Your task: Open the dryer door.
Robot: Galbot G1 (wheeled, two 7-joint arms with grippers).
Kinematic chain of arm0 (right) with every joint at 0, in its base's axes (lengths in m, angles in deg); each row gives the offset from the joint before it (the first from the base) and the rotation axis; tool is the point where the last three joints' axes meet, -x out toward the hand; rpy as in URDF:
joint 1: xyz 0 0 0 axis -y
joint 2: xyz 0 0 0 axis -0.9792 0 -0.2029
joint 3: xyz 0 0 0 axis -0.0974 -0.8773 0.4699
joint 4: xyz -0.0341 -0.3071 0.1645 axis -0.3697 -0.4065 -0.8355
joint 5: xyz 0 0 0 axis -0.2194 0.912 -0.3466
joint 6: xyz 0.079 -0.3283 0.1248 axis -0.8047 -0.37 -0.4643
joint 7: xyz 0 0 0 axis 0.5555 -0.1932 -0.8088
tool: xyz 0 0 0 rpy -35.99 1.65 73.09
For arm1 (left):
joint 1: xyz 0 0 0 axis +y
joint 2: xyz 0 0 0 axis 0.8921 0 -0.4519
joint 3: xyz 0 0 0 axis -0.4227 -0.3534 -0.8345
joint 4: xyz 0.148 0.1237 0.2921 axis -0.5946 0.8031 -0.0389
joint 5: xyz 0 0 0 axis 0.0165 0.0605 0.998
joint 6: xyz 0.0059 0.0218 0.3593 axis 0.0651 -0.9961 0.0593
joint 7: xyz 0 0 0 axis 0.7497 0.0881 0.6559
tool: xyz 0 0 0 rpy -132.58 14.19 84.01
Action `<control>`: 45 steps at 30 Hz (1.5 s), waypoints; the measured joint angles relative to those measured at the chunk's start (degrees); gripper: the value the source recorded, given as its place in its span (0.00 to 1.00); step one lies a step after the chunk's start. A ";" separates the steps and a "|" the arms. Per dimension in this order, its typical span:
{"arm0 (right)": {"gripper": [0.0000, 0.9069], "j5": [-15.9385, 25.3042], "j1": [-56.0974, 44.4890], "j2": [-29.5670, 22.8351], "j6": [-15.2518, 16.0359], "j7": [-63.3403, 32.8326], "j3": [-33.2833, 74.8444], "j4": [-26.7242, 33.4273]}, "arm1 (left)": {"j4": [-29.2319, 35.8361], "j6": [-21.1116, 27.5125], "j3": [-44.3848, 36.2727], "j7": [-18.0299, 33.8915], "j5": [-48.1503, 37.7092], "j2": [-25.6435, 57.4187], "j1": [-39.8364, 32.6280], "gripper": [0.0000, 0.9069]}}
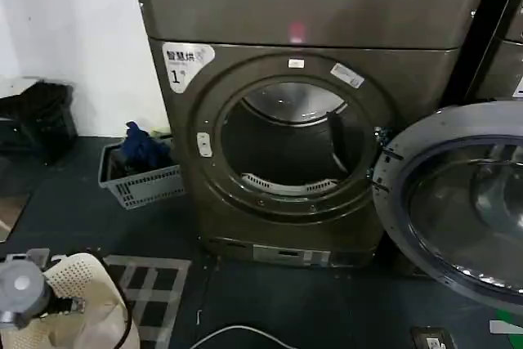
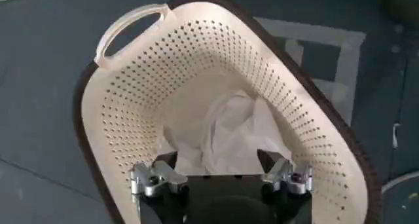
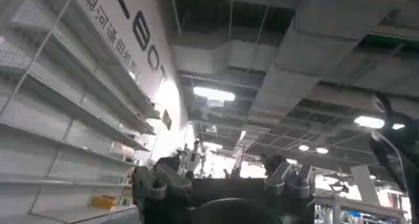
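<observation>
Dryer door (image 1: 458,202) already swung wide beside dryer (image 1: 302,120); heavy, stiff, slick glass, best gripped at rim. Left fingers (image 2: 221,173) wide over basket (image 2: 118,101); right fingers (image 3: 222,173) wide, empty

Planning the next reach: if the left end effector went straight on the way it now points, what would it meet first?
Probably the white cloth lying in the cream basket. The left end effector points down into the basket with its fingers spread, and nothing lies between. Depth is unclear, so how far off the cloth is can't be told.
</observation>
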 joint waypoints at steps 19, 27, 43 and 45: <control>1.00 -1.64 0.91 -0.40 -0.06 -3.47 1.49 3.85 | 1.18 0.00 0.08 1.76 -9.31 1.46 -2.42 1.00; 1.00 -6.93 0.16 -1.11 1.91 -2.46 2.00 4.83 | 1.19 0.00 0.03 2.60 -12.03 2.48 -3.48 1.00; 1.00 -6.59 1.02 -1.84 1.14 -1.87 1.44 6.24 | 1.37 0.00 -0.27 3.58 -15.44 3.99 -4.96 1.00; 1.00 -6.70 0.80 -1.83 1.09 -1.86 1.60 6.25 | 1.35 0.00 -0.29 3.58 -15.46 3.87 -4.78 1.00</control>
